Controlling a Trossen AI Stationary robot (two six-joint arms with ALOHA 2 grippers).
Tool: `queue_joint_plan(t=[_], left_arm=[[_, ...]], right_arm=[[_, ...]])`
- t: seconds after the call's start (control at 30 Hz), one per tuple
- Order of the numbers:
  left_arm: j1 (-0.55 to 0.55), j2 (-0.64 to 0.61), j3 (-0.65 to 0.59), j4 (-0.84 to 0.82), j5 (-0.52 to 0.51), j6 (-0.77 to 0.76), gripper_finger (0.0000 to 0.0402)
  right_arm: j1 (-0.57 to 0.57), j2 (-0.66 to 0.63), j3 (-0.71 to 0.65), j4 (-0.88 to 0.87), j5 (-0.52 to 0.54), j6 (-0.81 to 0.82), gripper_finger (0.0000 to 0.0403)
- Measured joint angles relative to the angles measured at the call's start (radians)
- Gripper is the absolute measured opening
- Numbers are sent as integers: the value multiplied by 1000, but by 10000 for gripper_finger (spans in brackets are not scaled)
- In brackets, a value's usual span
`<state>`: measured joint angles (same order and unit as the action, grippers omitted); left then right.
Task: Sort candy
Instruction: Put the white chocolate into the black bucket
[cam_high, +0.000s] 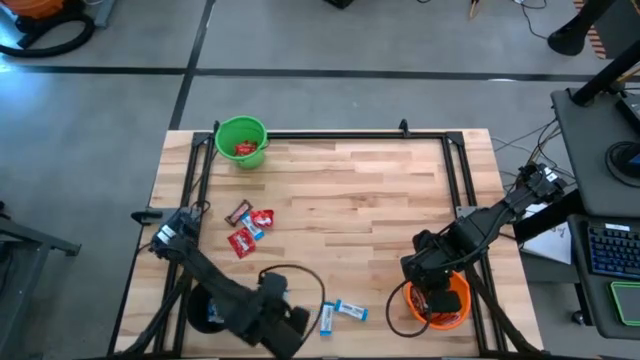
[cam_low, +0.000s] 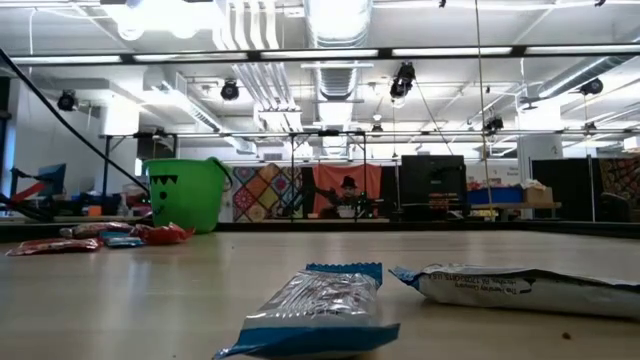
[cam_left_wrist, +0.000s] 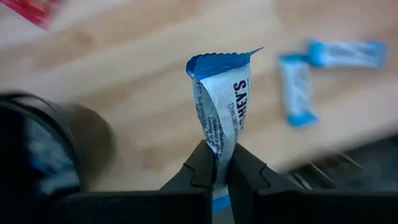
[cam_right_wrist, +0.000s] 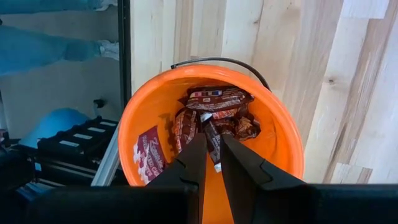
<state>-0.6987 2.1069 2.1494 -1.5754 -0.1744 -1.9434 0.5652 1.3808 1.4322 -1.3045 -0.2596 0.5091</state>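
Observation:
My left gripper, near the table's front edge, is shut on a blue-and-white candy packet. Two more blue-and-white packets lie flat on the wood beside it, and a black bucket stands close by. Red packets and a brown bar lie in a small heap at the left. The green bucket at the far left holds red candy. My right gripper hangs over the orange bucket, shut on nothing; brown bars lie in that bucket. My left gripper pinches the blue-and-white packet between its two fingers at the packet's lower half, coming from above and pointing down. The packet is lifted clear of the table, its crimped blue end sticking out past the fingertips. My right gripper holds nothing between its two fingers, slanting down from above. A dark brown bar lies below the fingers, its pale crimped end seen between them. It lies inside the orange bucket, among the other bars.
A black metal frame runs along the table's far edge and down both sides. The left arm covers part of the black bucket at the front left. Bare wood lies across the middle of the table.

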Motion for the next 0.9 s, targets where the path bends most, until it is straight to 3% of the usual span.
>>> queue_joint_plan(t=[0.2,0.43,0.6,0.9], left_arm=[[-93,-62,-29,8,-39,-105,1],[-187,-103,-194,4,98,-296,1],[-240,-195,-329,5,113,-413,1],[-257,-386,-589,3,143,-422,1]], right_arm=[[0,0,0,1,0,3,38],[-1,1,0,2,24,5,38],[-1,1,0,4,26,15,38],[-3,1,0,5,27,87,38]])
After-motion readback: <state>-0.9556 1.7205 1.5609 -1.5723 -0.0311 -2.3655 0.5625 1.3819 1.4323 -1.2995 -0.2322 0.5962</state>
